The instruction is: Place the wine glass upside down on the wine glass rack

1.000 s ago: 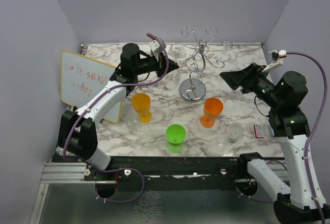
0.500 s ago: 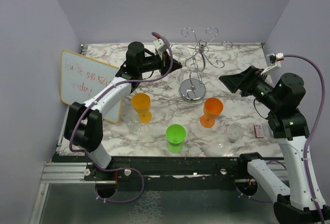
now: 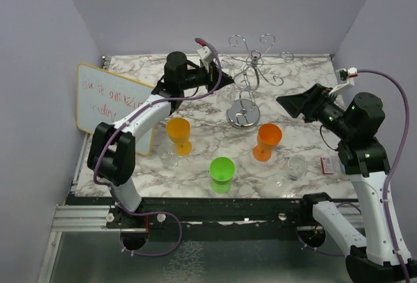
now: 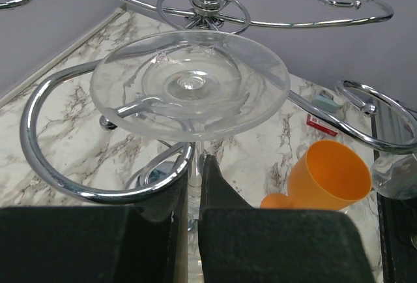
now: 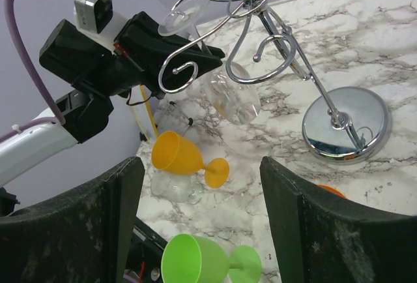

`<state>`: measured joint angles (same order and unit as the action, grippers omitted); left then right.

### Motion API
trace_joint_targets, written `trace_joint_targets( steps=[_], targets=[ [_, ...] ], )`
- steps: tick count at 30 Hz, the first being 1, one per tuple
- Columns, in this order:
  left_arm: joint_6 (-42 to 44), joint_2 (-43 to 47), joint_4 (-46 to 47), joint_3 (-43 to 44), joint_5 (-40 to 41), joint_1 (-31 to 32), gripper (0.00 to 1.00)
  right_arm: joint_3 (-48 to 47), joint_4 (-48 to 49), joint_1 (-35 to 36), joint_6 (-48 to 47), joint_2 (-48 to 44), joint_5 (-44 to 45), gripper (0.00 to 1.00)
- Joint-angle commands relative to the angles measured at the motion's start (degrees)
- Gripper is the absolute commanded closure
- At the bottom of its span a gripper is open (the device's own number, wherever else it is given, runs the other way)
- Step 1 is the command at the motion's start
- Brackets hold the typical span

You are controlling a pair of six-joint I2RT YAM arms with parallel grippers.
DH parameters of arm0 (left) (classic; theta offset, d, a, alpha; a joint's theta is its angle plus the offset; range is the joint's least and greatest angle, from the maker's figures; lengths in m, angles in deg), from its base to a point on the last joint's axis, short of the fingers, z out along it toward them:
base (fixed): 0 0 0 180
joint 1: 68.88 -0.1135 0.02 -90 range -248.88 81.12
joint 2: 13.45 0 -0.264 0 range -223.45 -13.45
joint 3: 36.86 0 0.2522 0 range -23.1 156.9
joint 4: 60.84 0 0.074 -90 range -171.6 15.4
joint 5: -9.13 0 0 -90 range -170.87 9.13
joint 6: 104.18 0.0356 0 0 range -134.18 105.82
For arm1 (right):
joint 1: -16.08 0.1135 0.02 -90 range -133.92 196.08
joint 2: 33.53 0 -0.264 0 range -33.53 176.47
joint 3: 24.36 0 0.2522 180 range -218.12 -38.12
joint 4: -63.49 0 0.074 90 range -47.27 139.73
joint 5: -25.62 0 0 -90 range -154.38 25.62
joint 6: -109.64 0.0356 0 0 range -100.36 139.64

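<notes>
From the left wrist, the wine glass (image 4: 190,84) shows only its foot and a sliver of stem; its bowl hides behind the left hand (image 4: 193,178). The wine glass rack (image 5: 345,125) runs off the right wrist view's top edge, and the whiteboard (image 3: 112,102) scrawl is out of sight there.

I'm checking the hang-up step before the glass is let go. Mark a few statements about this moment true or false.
1. The left gripper is shut on the stem of the wine glass, foot up. True.
2. The right gripper holds the green goblet. False: it is open and empty; the goblet stands on the table.
3. The wine glass rack lies tipped over. False: it stands upright on its round base.
4. Two orange goblets stand on the table. True.
</notes>
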<state>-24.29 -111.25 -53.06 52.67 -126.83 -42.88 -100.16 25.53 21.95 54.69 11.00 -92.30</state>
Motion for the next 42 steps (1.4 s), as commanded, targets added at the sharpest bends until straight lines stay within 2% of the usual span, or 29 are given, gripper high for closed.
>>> trace_joint_targets(
  steps=[1,11,16,30,37,42],
  targets=[
    [-2.4,-1.0,4.9,2.8,4.1,0.3,1.0,0.8,-1.2,-0.2,0.7,-0.9,0.2,0.23],
    [-4.2,0.9,7.2,1.6,15.2,0.8,1.0,1.4,-0.7,-0.2,1.5,-1.2,0.8,0.23],
    [-5.0,2.7,9.6,-1.7,19.5,0.9,1.0,0.5,-2.1,-0.2,0.4,-1.4,2.3,0.23],
    [-3.3,7.0,13.3,-7.9,22.5,0.9,1.0,0.4,-2.2,-0.2,0.5,-1.3,2.1,0.23],
    [-2.4,9.4,13.6,-10.6,27.1,0.8,1.0,0.3,-2.0,-0.2,0.8,-1.0,1.8,0.23],
    [-0.6,10.6,13.8,-11.8,23.5,0.8,1.0,0.1,-2.2,-0.2,1.4,-0.9,1.9,0.24]
  ],
)
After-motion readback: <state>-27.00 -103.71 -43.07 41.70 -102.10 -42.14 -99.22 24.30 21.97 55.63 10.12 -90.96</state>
